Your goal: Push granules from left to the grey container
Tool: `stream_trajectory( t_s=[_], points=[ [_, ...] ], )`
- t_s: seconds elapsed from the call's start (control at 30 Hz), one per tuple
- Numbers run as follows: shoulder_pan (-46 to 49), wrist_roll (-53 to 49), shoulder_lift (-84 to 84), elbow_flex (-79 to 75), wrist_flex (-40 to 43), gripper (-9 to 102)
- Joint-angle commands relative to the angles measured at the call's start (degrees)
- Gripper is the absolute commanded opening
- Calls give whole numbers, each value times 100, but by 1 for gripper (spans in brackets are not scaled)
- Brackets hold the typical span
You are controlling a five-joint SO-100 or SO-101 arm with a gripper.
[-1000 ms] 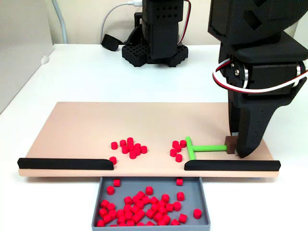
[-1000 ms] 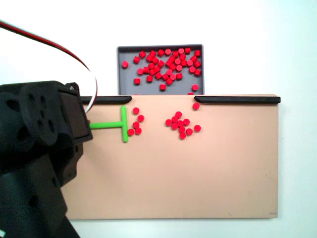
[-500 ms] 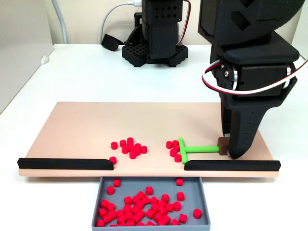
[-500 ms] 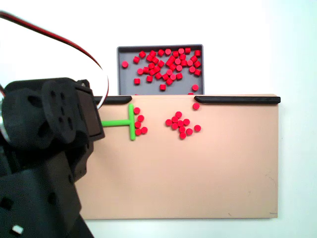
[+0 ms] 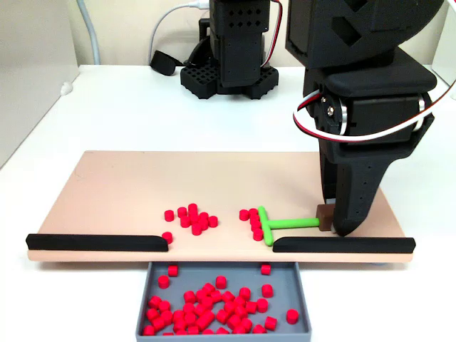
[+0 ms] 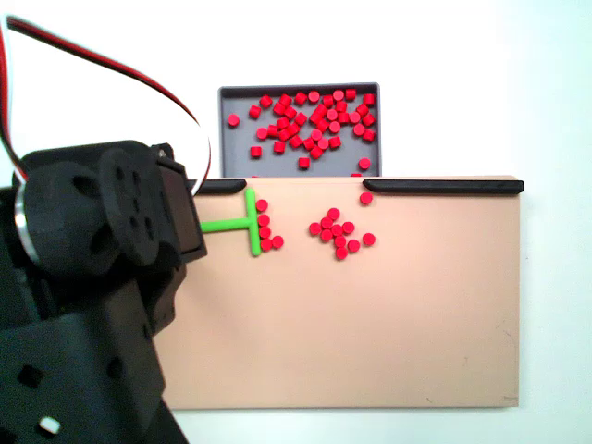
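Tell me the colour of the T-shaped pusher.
Bright green pusher, clearest in the fixed view from above.

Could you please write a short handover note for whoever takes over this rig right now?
Gripper: down at the board, at the brown end block of the green T-shaped pusher; the pusher is held.
Pusher head touches a small group of granules near the gap between the black bars.
Done: most granules already lie in the grey container.
Left: the group at the pusher and a second cluster further along the beige board, plus a stray by the bar end, are not yet pushed through the gap into the container.
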Motion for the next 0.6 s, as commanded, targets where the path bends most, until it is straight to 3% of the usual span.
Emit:
stream_trajectory(
  t_s=[0.0,0.57],
  points=[
    [53,-185,35,-149,-18,0],
    [123,-729,44,-70,-18,0]
  ],
)
